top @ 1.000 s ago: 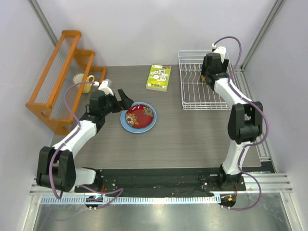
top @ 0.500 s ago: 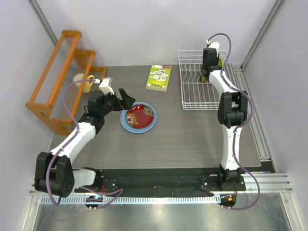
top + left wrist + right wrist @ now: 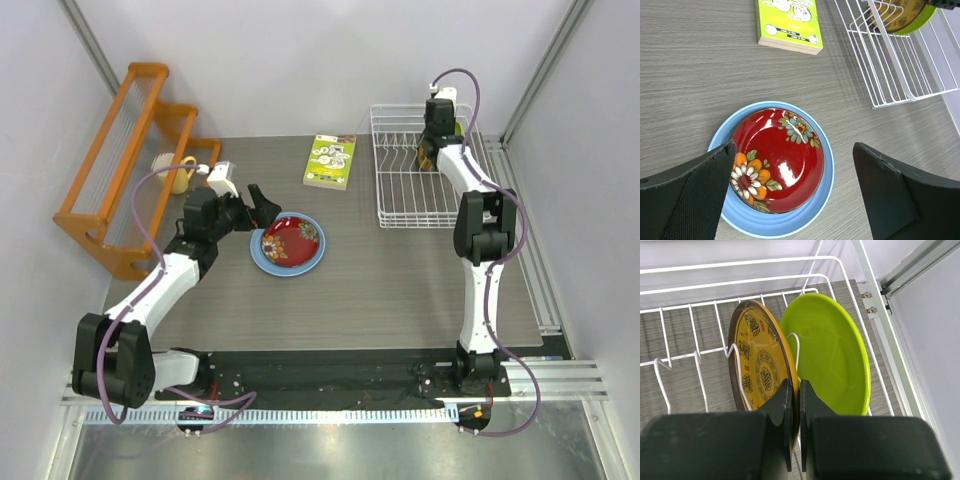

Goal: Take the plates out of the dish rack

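Yellow plate [image 3: 760, 365], upright in the rack [image 3: 400, 190] beside the green plate [image 3: 830, 355], rim nipped by the closed right pincer [image 3: 795, 390]: best lifted straight up, clear of wires, towards the red plate [image 3: 777, 160] on the blue plate [image 3: 825, 200] on the bench [image 3: 690, 75], where the left pincer [image 3: 795, 155] hovers open.

Worktop [image 3: 400, 290]: grey wood grain, stretching away from me.
Centre-left: light-blue plate [image 3: 260, 260], lying flat.
Far middle: green-and-white booklet [image 3: 331, 161].
Far, to my right: white wire dish rack [image 3: 405, 190].
To my left: orange wooden rack [image 3: 105, 180], yellow mug [image 3: 181, 176] just beside it.
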You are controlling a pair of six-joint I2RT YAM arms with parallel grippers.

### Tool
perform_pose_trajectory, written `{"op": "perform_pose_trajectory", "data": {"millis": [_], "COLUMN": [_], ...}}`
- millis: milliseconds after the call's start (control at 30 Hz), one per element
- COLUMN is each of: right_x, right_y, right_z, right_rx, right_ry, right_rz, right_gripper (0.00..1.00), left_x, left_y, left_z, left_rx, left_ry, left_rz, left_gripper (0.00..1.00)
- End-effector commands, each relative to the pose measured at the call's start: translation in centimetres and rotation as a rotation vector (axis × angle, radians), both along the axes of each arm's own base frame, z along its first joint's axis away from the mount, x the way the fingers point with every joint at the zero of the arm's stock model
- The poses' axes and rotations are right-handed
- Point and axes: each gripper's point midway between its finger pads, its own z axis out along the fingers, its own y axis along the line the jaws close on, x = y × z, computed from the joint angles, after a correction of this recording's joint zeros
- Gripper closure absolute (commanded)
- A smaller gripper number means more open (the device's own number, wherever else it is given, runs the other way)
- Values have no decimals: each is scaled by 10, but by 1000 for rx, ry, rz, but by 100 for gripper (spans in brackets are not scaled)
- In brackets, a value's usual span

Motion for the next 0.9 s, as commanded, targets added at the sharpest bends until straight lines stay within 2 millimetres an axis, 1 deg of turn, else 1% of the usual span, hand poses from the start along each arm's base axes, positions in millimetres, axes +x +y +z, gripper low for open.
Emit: {"op": "perform_pose_trajectory", "data": {"millis": [0, 100, 133, 167, 200, 233, 267, 333, 367, 400, 467, 500, 533, 567, 600, 700, 733, 767, 800, 833, 867], "right_x": [7, 6, 3, -1, -5, -9, -18, -25, -28, -32, -36, -41, -45, -49, -57, -71, -81, -86, -90, -103, -108], "right_y": [10, 13, 9, 10, 19, 20, 19, 30, 29, 29, 25, 24, 25, 26, 24, 25, 26, 30, 35, 36, 43], "right_z": [30, 43, 50, 64, 74, 85, 106, 125, 134, 147, 155, 163, 163, 167, 180, 192, 208, 208, 211, 220, 221], "right_rx": [45, 41, 13, -17, -58, -95, -157, -183, -198, -198, -199, -201, -206, -206, -206, -204, -191, -185, -148, -125, -98], "right_ry": [-81, -103, -107, -120, -126, -134, -155, -184, -195, -218, -233, -243, -239, -250, -270, -284, -314, -312, -331, -337, -340], "right_rz": [14, 15, -3, -12, -21, -36, -62, -61, -70, -73, -88, -102, -104, -107, -121, -134, -136, -127, -114, -101, -81], "right_gripper": [99, 99, 99, 99, 99, 99, 99, 99, 99, 99, 99, 99, 99, 99, 99, 99, 99, 99, 99, 99, 99], "left_x": [5, 6, 6, 6, 6, 8, 8, 7, 8, 6, 5, 3, 2, 2, 0, -1, -1, -2, -2, -3, -4], "left_y": [-6, -7, -6, -6, -5, -4, -3, -3, -1, -1, 0, 1, 1, 2, 2, 4, 4, 4, 2, 1, -1], "left_z": [17, 13, 12, 11, 9, 9, 9, 8, 8, 9, 10, 11, 12, 12, 12, 11, 13, 11, 14, 15, 14], "left_rx": [-10, -11, -11, -10, -6, 1, 10, 18, 25, 32, 44, 50, 55, 61, 68, 70, 62, 59, 49, 35, 25], "left_ry": [-56, -45, -43, -40, -28, -28, -30, -28, -29, -32, -37, -38, -40, -39, -40, -35, -38, -33, -45, -46, -47], "left_rz": [-27, -28, -23, -20, -13, 1, 8, 15, 27, 27, 37, 39, 40, 43, 39, 46, 48, 49, 44, 42, 35], "left_gripper": [1, 0, 1, 1, 0, 1, 1, 1, 1, 1, 1, 1, 1, 0, 1, 0, 0, 1, 0, 1, 1]}}
